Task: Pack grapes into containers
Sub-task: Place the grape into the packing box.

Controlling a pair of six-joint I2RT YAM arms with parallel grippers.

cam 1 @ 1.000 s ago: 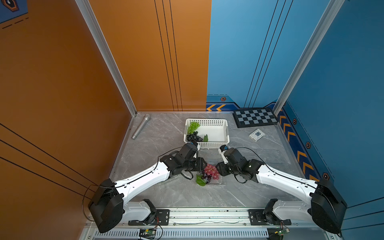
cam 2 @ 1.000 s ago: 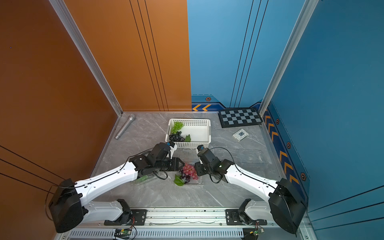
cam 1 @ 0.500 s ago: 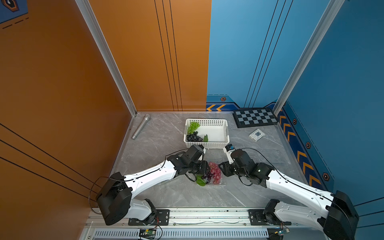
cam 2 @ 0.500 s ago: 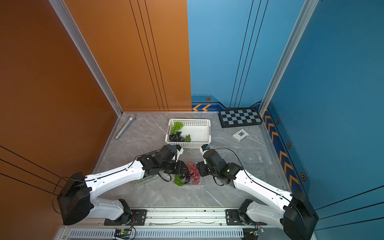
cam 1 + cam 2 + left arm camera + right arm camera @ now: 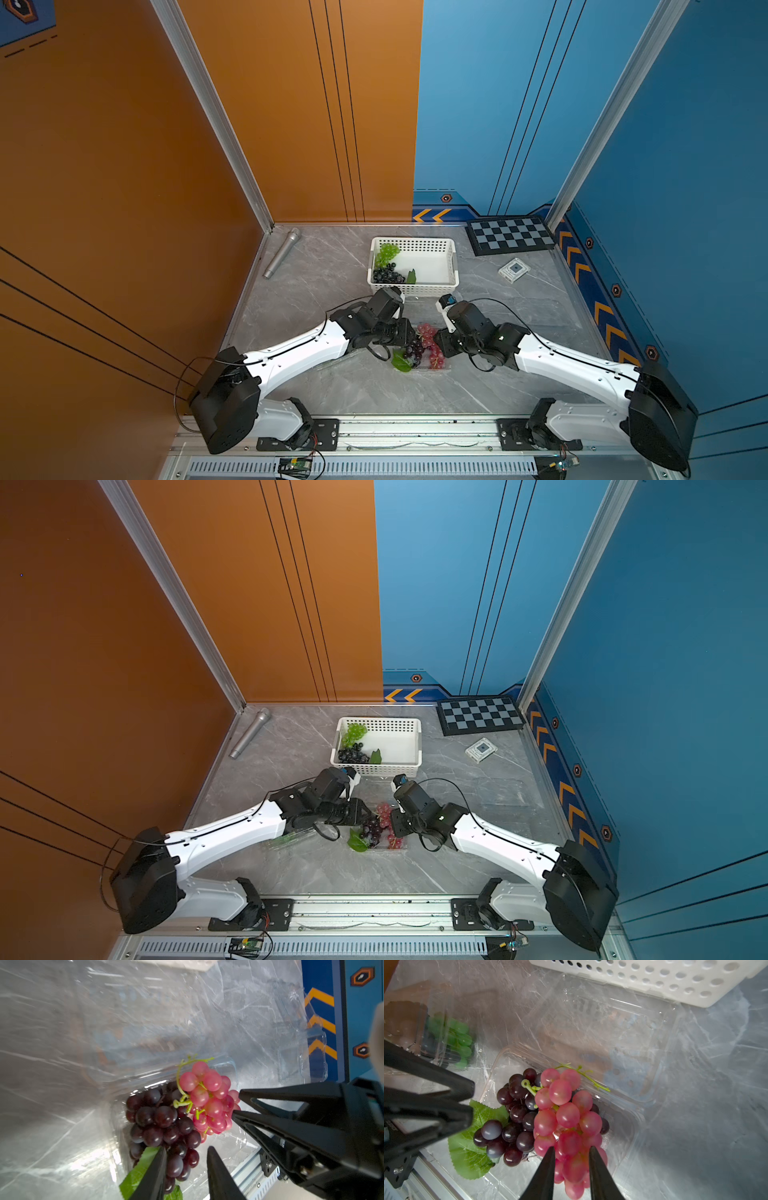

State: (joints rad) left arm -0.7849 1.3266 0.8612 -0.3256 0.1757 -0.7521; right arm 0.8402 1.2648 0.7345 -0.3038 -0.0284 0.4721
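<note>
Grey marble table [image 5: 316, 270] is filling the booth floor. Left arm [image 5: 299, 353] is reaching in from 7 o'clock and right arm [image 5: 573, 365] from 4 o'clock, with the two wrists facing each other near table centre.

White basket [image 5: 432, 243] is sitting at 12 o'clock of that spot. It is holding a green bunch [image 5: 386, 253] and a black bunch [image 5: 386, 275] against its 9 o'clock wall. Checkerboard [image 5: 511, 239] is lying in the 1 o'clock corner. Silver cylinder [image 5: 282, 253] is lying at 11 o'clock, near the orange wall.

Open clamshell [image 5: 631, 1124] is sitting just beside the basket at its 6 o'clock side, lid folded back toward the basket. In its base, dark purple bunch [image 5: 517, 1113] and pink bunch [image 5: 564, 1118] are lying touching, with the pink one partly on top. Green leaf [image 5: 467, 1147] is poking past the rim at 8 o'clock. Second clamshell [image 5: 436, 1028] is sitting at 9 o'clock of the open one, under the left arm, with packed green grapes [image 5: 456, 1043] inside.

Left gripper [image 5: 187, 1148] is hanging at the dark purple bunch's tail. Its fingers are partly spread and straddling the berries, with one finger touching them. Cannot tell if they are clamping.

Right gripper [image 5: 572, 1147] is sitting at the pink bunch's low end. Its fingers are narrowly apart and pinching pink berries between them.

Square tile [image 5: 514, 269] is lying at 2 o'clock, well apart from everything.
</note>
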